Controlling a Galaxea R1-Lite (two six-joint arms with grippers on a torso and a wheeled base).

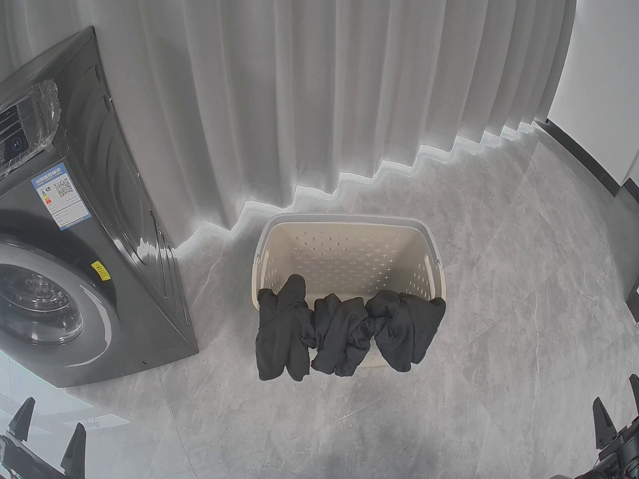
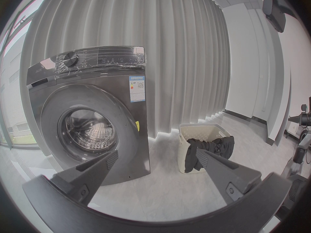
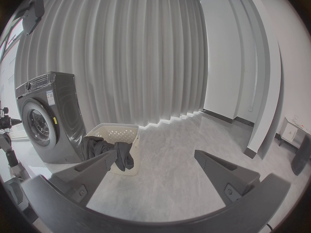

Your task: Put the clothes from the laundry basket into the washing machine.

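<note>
A cream laundry basket (image 1: 346, 231) (image 2: 197, 130) (image 3: 113, 130) stands on the floor in front of the curtain. Three dark clothes (image 1: 346, 334) (image 2: 210, 148) (image 3: 100, 149) hang over its near rim. The grey front-loading washing machine (image 1: 73, 234) (image 2: 94, 114) (image 3: 48, 117) stands left of the basket, its round opening (image 2: 87, 133) showing the bare steel drum. My left gripper (image 1: 46, 430) (image 2: 155, 156) is open, low at the left, well short of the machine. My right gripper (image 1: 616, 407) (image 3: 155, 156) is open, low at the right, far from the basket.
A grey pleated curtain (image 1: 319, 81) hangs behind the basket and machine. A white wall with a dark skirting (image 1: 586, 154) runs along the right. The grey tiled floor (image 1: 466, 367) lies open between me and the basket. A small white cabinet (image 3: 293, 131) stands far right.
</note>
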